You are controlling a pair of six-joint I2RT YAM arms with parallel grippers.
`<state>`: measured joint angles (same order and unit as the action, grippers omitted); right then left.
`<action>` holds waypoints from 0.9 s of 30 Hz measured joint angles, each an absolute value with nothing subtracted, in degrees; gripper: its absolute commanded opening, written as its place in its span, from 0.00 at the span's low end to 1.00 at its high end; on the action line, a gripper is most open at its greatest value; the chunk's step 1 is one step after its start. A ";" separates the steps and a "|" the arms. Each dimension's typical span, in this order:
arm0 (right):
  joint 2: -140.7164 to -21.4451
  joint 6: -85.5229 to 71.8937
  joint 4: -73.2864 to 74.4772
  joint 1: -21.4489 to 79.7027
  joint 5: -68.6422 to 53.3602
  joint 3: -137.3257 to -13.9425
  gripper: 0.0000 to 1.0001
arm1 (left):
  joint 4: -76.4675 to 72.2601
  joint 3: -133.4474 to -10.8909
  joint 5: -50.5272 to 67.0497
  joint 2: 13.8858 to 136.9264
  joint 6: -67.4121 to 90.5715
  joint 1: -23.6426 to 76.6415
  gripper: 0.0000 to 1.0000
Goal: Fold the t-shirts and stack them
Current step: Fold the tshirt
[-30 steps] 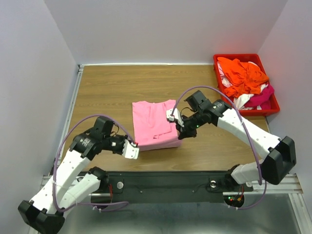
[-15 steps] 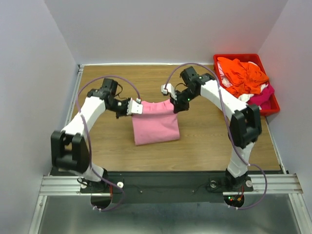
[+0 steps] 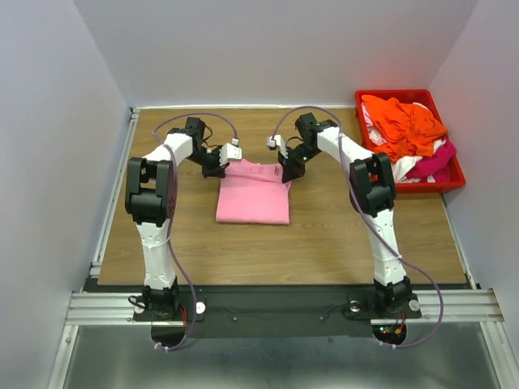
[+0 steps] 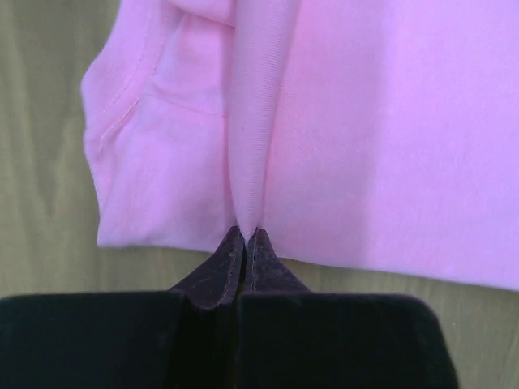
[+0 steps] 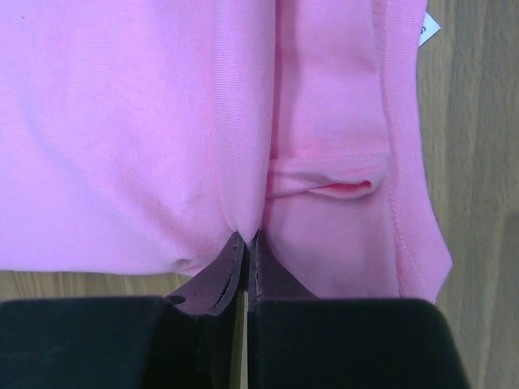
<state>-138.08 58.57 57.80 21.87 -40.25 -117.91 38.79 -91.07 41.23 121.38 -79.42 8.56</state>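
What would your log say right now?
left tool: shut on pink t-shirt | right tool: shut on pink t-shirt | red bin: unfolded shirts

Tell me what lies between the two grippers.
The far edge of the pink t-shirt, pinched at either end by the left gripper and right gripper; top external view.

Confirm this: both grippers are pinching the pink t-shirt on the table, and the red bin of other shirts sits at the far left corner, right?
Not quite. The red bin sits at the far right corner, as the top external view shows. The rest holds: the left gripper and the right gripper are both shut on the pink t-shirt.
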 measured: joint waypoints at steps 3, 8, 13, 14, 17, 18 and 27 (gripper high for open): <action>-137.32 57.84 56.14 21.47 -41.28 -115.72 0.04 | 38.48 -92.40 40.60 121.27 -77.87 9.02 0.00; -131.22 56.99 52.99 21.76 -42.06 -104.88 0.05 | 35.90 -83.77 39.70 116.88 -76.90 11.92 0.00; -118.91 55.24 51.37 24.10 -42.39 -86.37 0.09 | 36.56 -67.00 40.29 103.44 -75.31 15.46 0.00; -117.14 55.02 51.77 24.64 -42.50 -83.85 0.12 | 37.17 -63.99 40.53 100.66 -74.94 16.12 0.02; -112.38 53.67 51.44 26.13 -43.27 -76.84 0.33 | 37.67 -59.42 41.32 95.57 -73.87 16.40 0.19; -110.52 53.06 51.55 26.79 -43.70 -74.52 0.39 | 37.60 -58.89 41.36 94.91 -73.65 16.38 0.24; -108.81 43.79 52.95 24.95 -44.53 -80.38 0.53 | 36.71 -58.15 40.53 86.72 -71.66 16.69 0.45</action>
<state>-108.81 43.79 52.95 24.95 -44.53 -80.38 36.71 -58.15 40.53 86.72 -71.66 16.69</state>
